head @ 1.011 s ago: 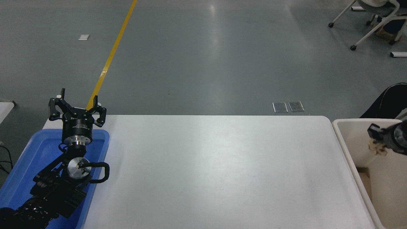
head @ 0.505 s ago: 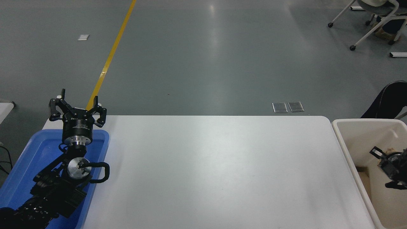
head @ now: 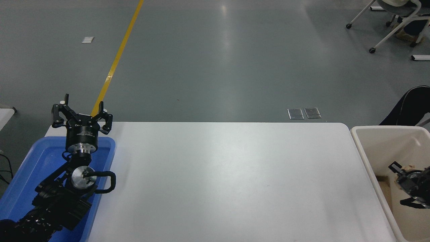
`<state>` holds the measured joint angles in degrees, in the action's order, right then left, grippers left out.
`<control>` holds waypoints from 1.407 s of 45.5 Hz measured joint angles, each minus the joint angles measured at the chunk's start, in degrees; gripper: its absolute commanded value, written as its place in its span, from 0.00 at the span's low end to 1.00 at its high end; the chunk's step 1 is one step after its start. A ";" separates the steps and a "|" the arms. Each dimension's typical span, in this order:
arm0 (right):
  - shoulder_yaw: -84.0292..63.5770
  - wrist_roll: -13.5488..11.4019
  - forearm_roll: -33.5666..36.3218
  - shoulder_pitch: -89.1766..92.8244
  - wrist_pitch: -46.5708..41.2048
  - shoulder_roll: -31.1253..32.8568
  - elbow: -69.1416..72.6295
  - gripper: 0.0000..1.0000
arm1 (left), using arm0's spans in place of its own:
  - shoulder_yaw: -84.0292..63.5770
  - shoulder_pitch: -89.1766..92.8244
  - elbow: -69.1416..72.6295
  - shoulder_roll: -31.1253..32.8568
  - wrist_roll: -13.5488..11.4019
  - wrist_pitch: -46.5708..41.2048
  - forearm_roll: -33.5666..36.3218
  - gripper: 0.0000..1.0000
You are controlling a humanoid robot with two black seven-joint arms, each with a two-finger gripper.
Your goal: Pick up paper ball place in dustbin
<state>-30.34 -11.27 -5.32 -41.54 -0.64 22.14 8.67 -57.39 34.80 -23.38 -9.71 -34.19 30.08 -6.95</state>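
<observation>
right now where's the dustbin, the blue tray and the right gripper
dustbin (head: 364, 158): head view, on its left rim.
blue tray (head: 40, 158): head view, on its bare floor.
right gripper (head: 404, 183): head view, between its fingertips, down inside the dustbin.

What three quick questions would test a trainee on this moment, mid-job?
1. True or false: the right gripper is over the opening of the dustbin.
2. The left gripper is parked above: A) the dustbin, B) the blue tray, C) the middle of the table.
3. Fill in: the fingers of both grippers are spread ____.

Key: 1 true; 2 B; 3 open.
</observation>
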 measured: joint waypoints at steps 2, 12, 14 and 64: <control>0.00 0.00 0.03 -0.40 0.00 0.12 0.64 1.00 | 0.00 0.00 0.00 0.00 0.00 0.00 0.00 0.99; -0.53 0.07 -0.29 -5.56 -0.05 4.39 9.05 1.00 | 0.00 0.00 0.00 0.01 0.00 0.00 0.00 0.99; -0.83 0.07 -0.35 -6.97 -0.06 5.25 10.94 1.00 | 0.00 0.00 0.00 0.01 0.00 0.00 0.00 0.99; -26.46 0.59 -0.64 -69.96 -17.51 12.59 72.83 1.00 | 0.02 0.01 -0.01 -0.01 0.13 0.08 0.21 0.99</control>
<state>-56.79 -10.68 -5.96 -111.50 -18.15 34.73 81.49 -57.38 34.81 -23.38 -9.72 -34.06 30.15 -6.73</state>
